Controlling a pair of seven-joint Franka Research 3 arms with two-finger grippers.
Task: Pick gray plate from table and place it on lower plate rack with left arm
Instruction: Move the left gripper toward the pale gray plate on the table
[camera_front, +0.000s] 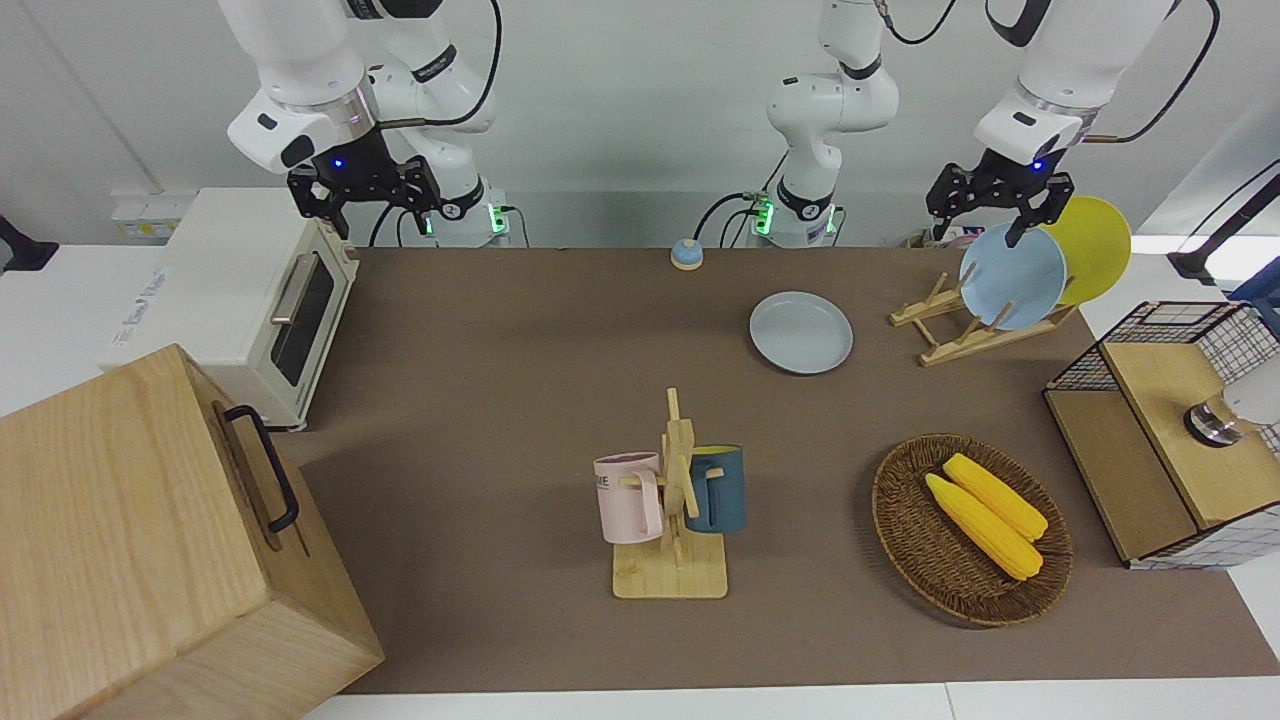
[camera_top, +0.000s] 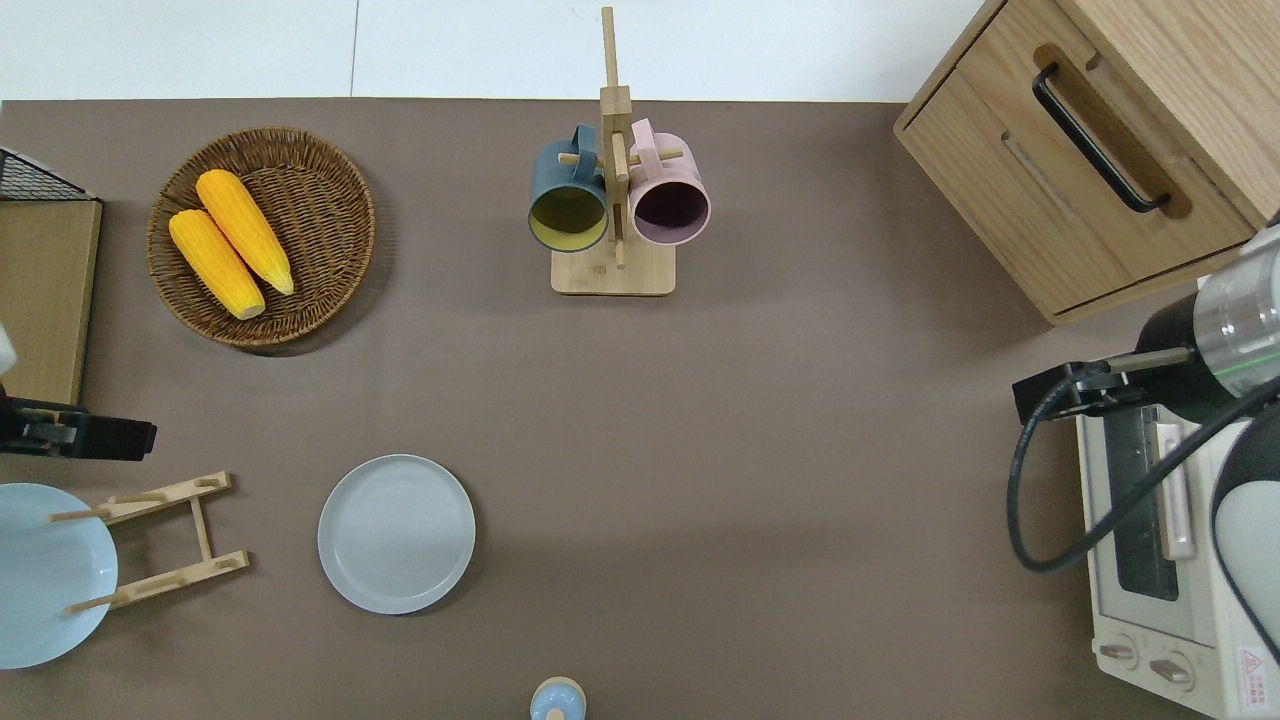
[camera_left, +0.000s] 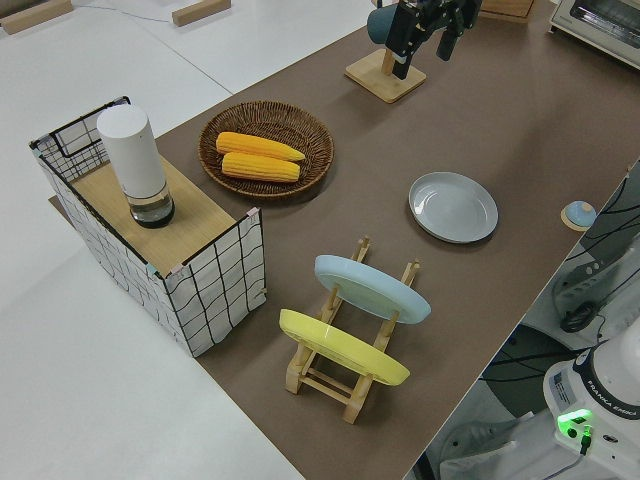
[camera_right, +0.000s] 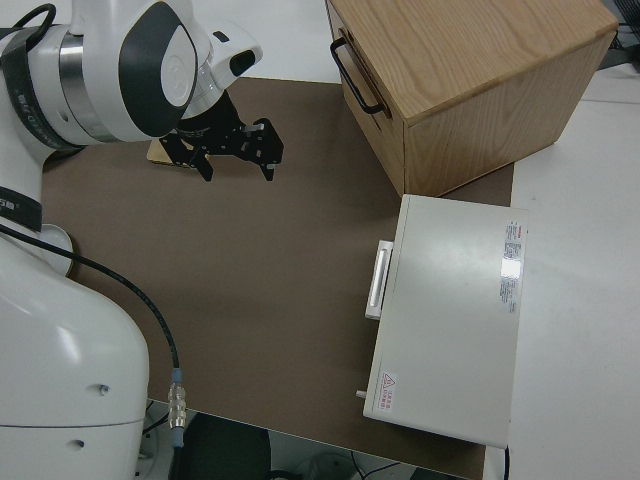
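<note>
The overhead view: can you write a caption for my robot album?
Gray plate lies flat on the brown table beside the wooden plate rack, waiting to be picked up.

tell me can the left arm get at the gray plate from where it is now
Probably yes. The gray plate lies flat with bare table around it, apart from the plate rack; the left gripper, open, is up in the air.

Smooth matt gray plate, light-wood lower plate rack, woven wicker basket
</note>
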